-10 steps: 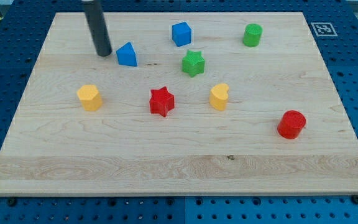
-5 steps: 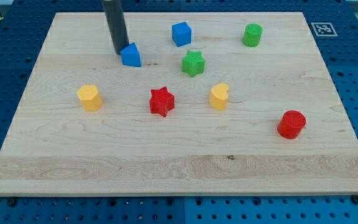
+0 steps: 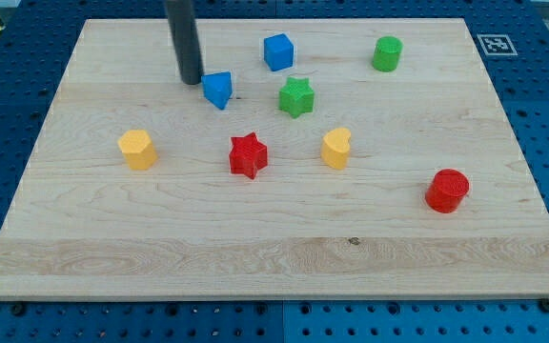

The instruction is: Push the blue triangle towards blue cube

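The blue triangle (image 3: 218, 90) lies on the wooden board (image 3: 274, 238) in the upper middle. The blue cube (image 3: 277, 51) sits up and to its right, a short gap away. My tip (image 3: 192, 80) is just left of the blue triangle, close to its left side or touching it. The dark rod rises from there out of the view's top.
A green star (image 3: 296, 97) sits right of the blue triangle, below the blue cube. A green cylinder (image 3: 386, 53) is at the upper right. A yellow block (image 3: 137, 150), a red star (image 3: 248, 155), a yellow heart (image 3: 335, 149) and a red cylinder (image 3: 446, 191) lie lower down.
My tip moved right and reached the blue triangle. The triangle slid to the right and turned a little, closer to the blue cube and green star.
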